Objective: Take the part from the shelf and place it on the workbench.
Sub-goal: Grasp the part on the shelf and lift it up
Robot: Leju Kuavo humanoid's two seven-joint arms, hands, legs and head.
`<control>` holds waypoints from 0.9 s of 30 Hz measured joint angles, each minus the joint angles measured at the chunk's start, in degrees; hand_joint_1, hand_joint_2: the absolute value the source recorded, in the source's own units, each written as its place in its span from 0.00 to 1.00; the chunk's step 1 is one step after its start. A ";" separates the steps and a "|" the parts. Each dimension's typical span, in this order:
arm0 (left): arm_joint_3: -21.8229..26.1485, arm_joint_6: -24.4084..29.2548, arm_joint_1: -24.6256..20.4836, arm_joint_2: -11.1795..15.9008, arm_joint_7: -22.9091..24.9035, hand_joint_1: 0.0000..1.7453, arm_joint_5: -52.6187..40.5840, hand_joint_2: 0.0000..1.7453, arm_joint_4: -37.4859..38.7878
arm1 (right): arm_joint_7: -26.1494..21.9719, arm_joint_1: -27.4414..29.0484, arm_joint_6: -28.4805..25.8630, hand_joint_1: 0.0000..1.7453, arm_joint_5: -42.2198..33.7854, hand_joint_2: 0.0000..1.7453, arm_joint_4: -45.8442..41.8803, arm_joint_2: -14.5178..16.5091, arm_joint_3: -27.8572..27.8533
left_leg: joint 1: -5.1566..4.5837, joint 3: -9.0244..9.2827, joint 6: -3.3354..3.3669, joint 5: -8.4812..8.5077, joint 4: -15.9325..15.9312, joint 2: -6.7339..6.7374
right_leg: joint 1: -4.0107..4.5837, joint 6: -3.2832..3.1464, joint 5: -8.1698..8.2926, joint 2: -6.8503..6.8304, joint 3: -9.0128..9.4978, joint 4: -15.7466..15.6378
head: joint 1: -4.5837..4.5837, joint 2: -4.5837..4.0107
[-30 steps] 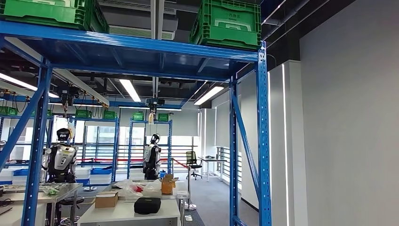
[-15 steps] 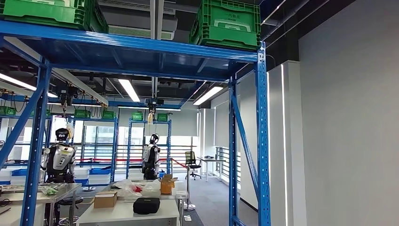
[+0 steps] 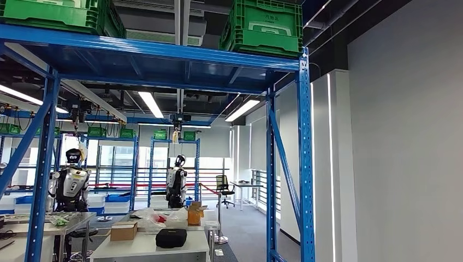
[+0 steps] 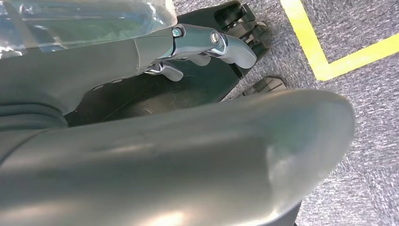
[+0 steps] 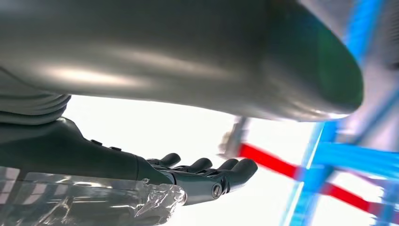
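Between both hands, no part is held; left hand (image 4: 197, 47) and right hand (image 5: 197, 176) look empty.

Blue shelf (image 3: 303, 164), green crates (image 3: 262, 26)
Grey carpet (image 4: 367, 122) carries yellow tape lines (image 4: 324, 52); a white bench (image 3: 147, 246) holds a black case (image 3: 171, 238).

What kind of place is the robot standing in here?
Most likely a warehouse-style robot test hall. Tall blue racks carry green crates on their top level, other humanoid robots stand further back among more racks, and work tables hold boxes and a black case.
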 joint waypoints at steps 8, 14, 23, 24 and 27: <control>0.60 0.05 0.27 -0.02 -0.12 0.00 -0.32 0.00 0.03 | 0.00 4.23 0.62 0.00 3.33 0.00 -7.41 -0.81 -12.47 | 0.00 0.07 -0.01 0.01 -0.02 0.03 | 0.01 0.00 0.00 0.08 0.00 0.01 | 0.03 0.00; 0.86 -0.09 0.34 -0.07 -0.15 0.00 -0.91 0.00 0.04 | 0.00 2.84 -2.57 0.00 0.65 0.00 -9.99 -1.49 -13.81 | 0.00 0.09 -0.02 0.02 -0.04 0.06 | 0.01 -0.01 0.01 0.13 0.04 0.04 | 0.03 0.00; 1.04 -1.16 0.29 -0.11 0.62 0.00 -2.80 0.00 0.04 | -0.07 -5.79 -8.86 0.00 -10.40 0.00 -10.16 -2.12 -6.80 | 0.00 0.09 -0.07 0.07 -0.05 0.10 | 0.01 -0.03 0.02 0.15 0.04 0.07 | 0.02 0.00; 1.05 -1.35 0.29 -0.11 0.67 0.00 -3.01 0.00 0.05 | -0.11 -6.97 -9.14 0.00 -12.82 0.00 -10.16 -2.22 -5.18 | 0.00 0.09 -0.08 0.08 -0.06 0.10 | 0.02 -0.03 0.02 0.14 0.04 0.07 | 0.02 0.00; 1.06 -1.81 0.29 -0.11 0.76 0.00 -3.57 0.00 0.07 | -0.17 -10.03 -9.27 0.00 -18.31 0.00 -10.07 -2.58 0.06 | 0.01 0.08 -0.11 0.10 -0.06 0.06 | 0.02 -0.03 0.02 0.08 0.03 0.07 | 0.03 0.00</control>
